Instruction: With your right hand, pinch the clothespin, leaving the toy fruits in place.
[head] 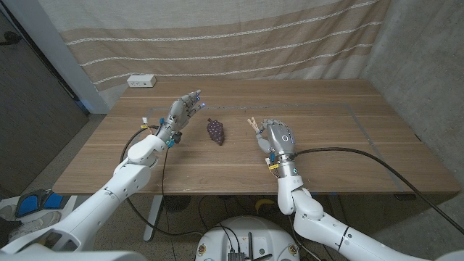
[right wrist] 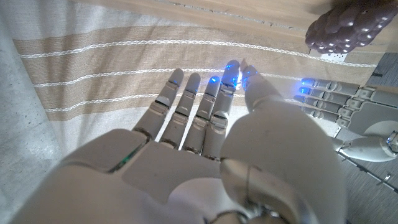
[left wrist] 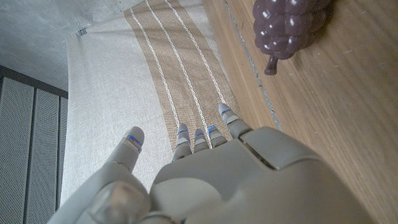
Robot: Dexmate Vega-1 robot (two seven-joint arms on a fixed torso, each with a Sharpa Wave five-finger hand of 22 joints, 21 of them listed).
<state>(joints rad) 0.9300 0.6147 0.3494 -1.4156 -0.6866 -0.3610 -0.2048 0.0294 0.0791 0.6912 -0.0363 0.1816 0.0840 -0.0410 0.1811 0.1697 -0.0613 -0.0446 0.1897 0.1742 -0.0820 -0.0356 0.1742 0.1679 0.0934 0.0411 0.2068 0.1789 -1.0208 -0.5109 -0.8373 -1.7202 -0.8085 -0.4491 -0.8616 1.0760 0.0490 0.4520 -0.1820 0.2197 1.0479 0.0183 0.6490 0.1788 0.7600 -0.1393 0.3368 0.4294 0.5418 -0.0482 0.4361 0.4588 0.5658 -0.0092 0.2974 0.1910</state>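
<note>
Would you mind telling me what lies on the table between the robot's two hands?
In the head view, the purple toy grapes lie between the left hand and the right hand, with the clothespin held in the right hand's fingertips.

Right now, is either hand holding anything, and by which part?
The right hand holds the pale wooden clothespin between its thumb and index fingertip. The left hand holds nothing.

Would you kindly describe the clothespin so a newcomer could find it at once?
Above the wooden table, look near the middle, just right of the purple toy grape bunch. The small pale wooden clothespin is held in the fingertips of the robot's right hand. It is thin, straight and light-coloured, unlike the dark, knobbly grapes.
</note>
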